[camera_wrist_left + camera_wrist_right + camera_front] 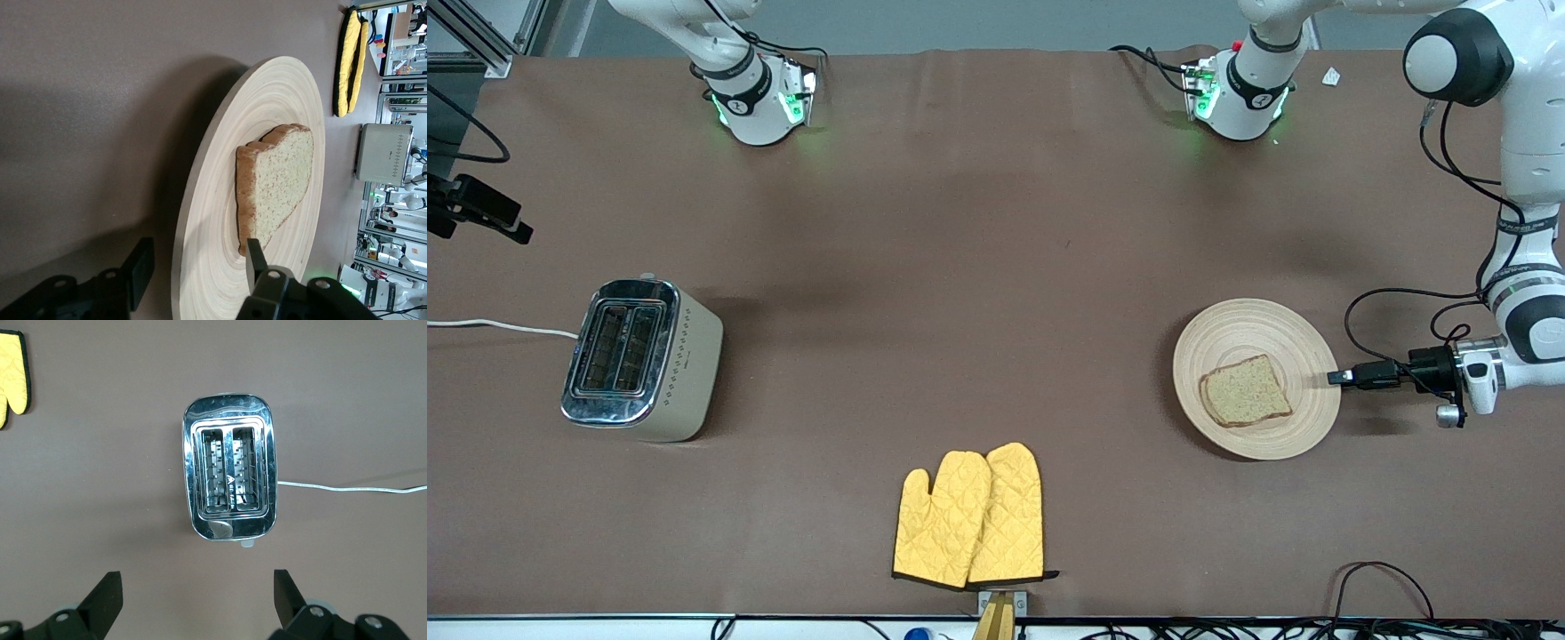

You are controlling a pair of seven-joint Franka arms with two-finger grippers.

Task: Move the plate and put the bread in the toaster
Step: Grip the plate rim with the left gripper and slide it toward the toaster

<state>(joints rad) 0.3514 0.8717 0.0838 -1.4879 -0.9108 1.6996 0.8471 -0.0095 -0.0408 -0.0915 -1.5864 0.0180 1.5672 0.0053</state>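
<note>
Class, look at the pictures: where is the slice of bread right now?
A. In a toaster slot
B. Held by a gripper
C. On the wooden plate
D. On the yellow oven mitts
C: the bread lies flat on the plate, and both slots of the toaster are empty.

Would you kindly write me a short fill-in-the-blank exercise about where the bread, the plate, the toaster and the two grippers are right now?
1. The bread lies on the ____.
2. Both slots of the toaster are ____.
3. The left gripper is open, its fingers astride the rim of the plate at the ____ arm's end of the table.
4. The right gripper is open, above the ____.

Missing words: plate; empty; left; toaster
</note>
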